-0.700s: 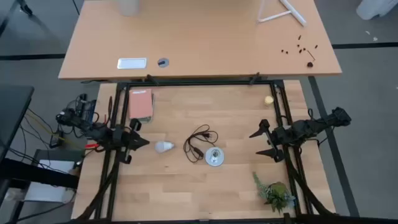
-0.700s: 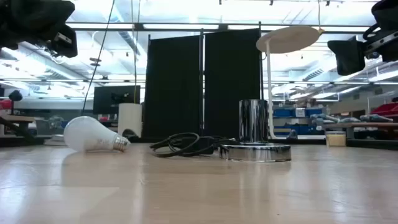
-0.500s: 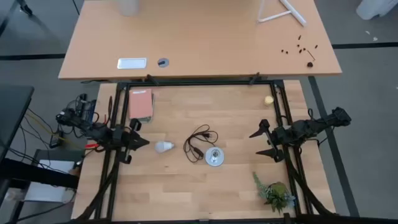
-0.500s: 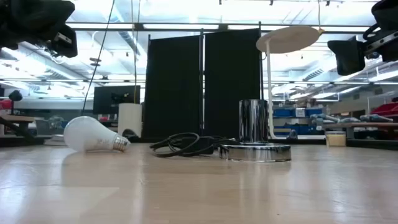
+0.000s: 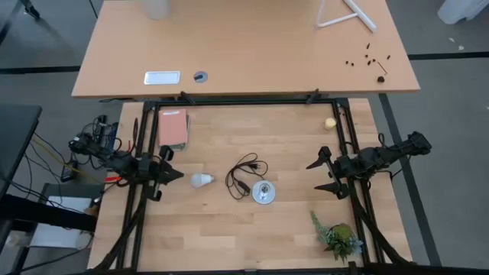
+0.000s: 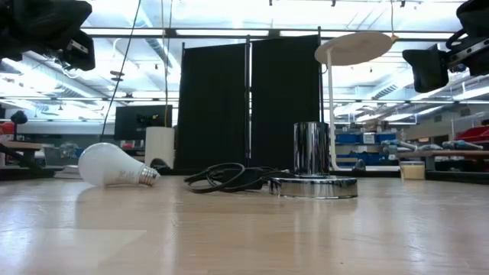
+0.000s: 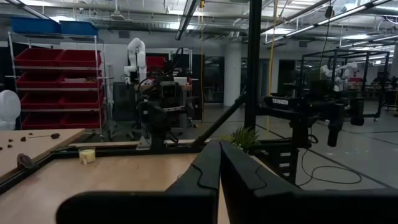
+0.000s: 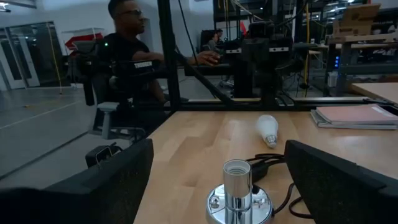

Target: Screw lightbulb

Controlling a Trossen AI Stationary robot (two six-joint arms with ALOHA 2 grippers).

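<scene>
Left gripper point(image 5: 174, 175): fingers pressed together, nothing between them, at the table's left edge with its tips aimed toward the lightbulb point(image 5: 201, 180). Right gripper point(image 5: 315, 175): jaws spread wide, empty, at the right edge, facing the socket base point(image 5: 263, 192).

The lightbulb lies on its side on the wooden table point(image 5: 252, 229), well below the left gripper's tips, not touching them. Long axis runs left-right; in the low view its rounded white end points left and its grey screw end right, toward the black cord point(image 5: 244, 173) and the socket. The socket stands upright, apart from the bulb.

A pink notebook point(image 5: 173, 127), a short yellow cylinder point(image 5: 330, 122) and a small plant point(image 5: 337, 237) sit farther off. A person sits beyond the table in the right wrist view.
</scene>
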